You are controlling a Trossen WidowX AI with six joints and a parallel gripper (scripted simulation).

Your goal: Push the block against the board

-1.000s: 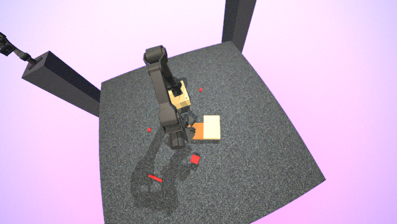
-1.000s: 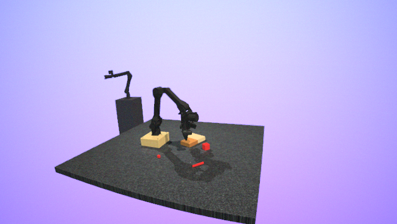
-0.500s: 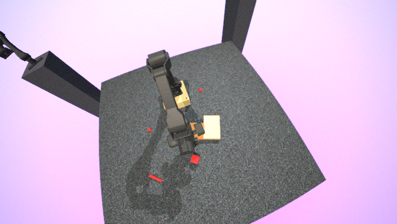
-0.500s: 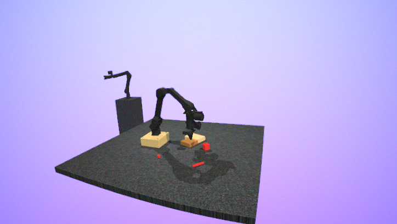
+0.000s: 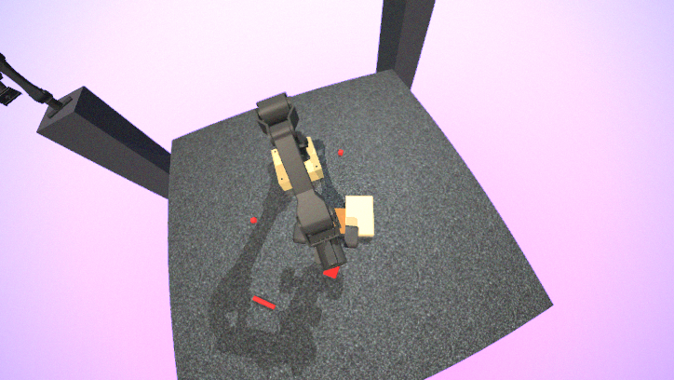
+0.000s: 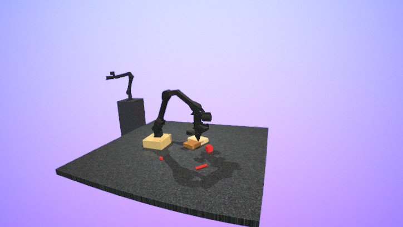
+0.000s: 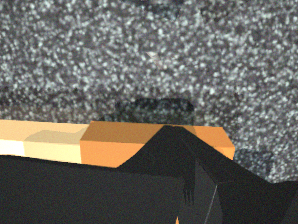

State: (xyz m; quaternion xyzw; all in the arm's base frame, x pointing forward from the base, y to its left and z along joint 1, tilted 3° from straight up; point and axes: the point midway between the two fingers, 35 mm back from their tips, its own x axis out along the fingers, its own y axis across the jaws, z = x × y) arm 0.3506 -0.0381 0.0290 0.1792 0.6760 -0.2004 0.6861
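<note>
The orange square block (image 5: pixel 339 221) (image 6: pixel 191 144) (image 7: pixel 107 153) lies flat with one side against the pale board (image 5: pixel 362 208) (image 6: pixel 204 139) (image 7: pixel 50 151). No gap shows between them. In the wrist view their long edges run nearly in one line; in the top view the board reaches further toward the top of the picture. My gripper (image 6: pixel 198 139) (image 7: pixel 171 135) is shut and empty. Its tips overlap the block in the wrist view and appear near the joint in the exterior view; contact cannot be told. In the top view the arm hides the fingertips and part of the block.
A red cube (image 5: pixel 331 272) (image 6: pixel 209 148) lies near the block. A red bar (image 5: pixel 263 302) (image 6: pixel 201 166) lies farther off. Small red balls (image 5: pixel 340 152) (image 5: pixel 253 220) (image 6: pixel 161 158) lie near the pale arm base (image 5: pixel 315 169) (image 6: pixel 152 142). A second arm stands on a dark pillar (image 5: pixel 113 142) (image 6: pixel 131 115).
</note>
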